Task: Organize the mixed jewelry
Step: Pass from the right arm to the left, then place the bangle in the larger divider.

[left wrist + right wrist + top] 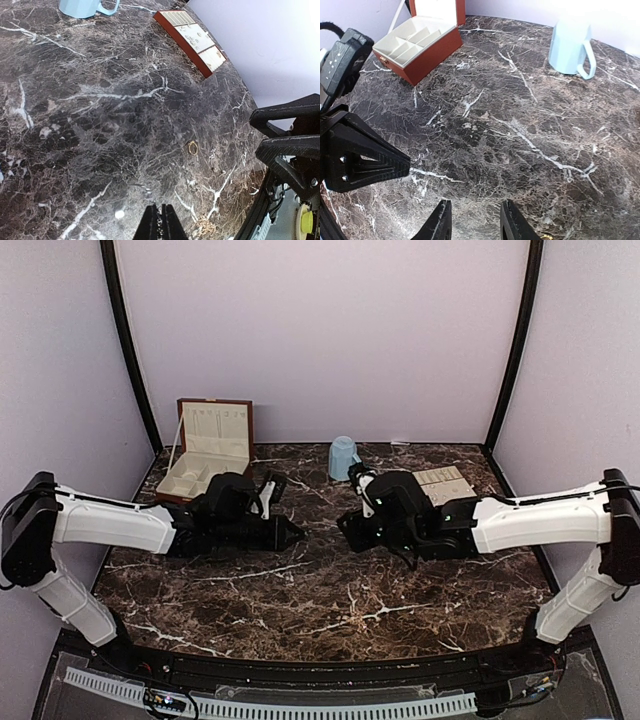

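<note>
Across the dark brown, white-veined marble worktop [320, 610], an open reddish-brown wooden box [205, 450] stands well left of the light-blue mug [342, 457]. A flat cream-lined tray [445, 483] lies just right of that mug. Nearer than the mug, the left gripper [160, 222] is pinched closed and the right gripper [475, 225] is partly spread, holding nothing. Between their tips lies a tiny glinting ring [192, 147] of the mixed jewelry, touching neither.

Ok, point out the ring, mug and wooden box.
ring [189, 148], left wrist view, left side of its band
mug [567, 47], right wrist view, side wall
wooden box [435, 56], right wrist view, outer side wall
</note>
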Action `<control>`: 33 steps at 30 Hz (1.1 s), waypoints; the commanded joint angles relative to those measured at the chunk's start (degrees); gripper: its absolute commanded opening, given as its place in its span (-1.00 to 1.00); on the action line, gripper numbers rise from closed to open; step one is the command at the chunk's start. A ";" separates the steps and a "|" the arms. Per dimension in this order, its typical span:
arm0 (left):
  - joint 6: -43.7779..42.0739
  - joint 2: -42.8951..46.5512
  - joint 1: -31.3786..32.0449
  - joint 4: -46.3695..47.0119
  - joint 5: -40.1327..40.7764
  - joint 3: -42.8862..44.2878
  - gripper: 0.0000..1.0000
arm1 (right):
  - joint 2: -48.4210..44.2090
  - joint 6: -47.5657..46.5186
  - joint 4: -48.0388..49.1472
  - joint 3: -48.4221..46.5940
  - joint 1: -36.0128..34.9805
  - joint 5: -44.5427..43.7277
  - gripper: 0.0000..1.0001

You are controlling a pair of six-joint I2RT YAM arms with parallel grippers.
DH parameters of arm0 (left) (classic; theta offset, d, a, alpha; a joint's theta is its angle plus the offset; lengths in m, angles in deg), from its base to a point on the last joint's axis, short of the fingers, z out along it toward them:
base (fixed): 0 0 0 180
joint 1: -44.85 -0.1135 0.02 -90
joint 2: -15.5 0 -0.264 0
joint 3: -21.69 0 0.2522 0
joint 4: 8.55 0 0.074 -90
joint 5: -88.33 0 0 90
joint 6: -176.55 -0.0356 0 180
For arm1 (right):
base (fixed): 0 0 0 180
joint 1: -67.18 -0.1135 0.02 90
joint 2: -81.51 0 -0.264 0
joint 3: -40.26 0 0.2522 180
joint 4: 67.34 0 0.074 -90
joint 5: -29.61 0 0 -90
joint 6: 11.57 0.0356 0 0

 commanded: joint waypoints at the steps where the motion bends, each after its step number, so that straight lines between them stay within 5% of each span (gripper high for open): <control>1: -1.54 3.83 0.27 -3.46 2.95 -0.77 -0.88 | -2.87 0.99 2.20 2.16 0.11 -3.16 -0.32; 16: -7.61 12.02 -3.20 -18.05 7.85 0.30 -0.88 | -8.71 2.67 3.17 8.08 0.95 -5.64 -0.32; 33: -25.92 13.32 -27.94 -29.73 5.86 8.44 -0.87 | -12.01 3.36 3.25 11.03 1.55 -6.65 -0.32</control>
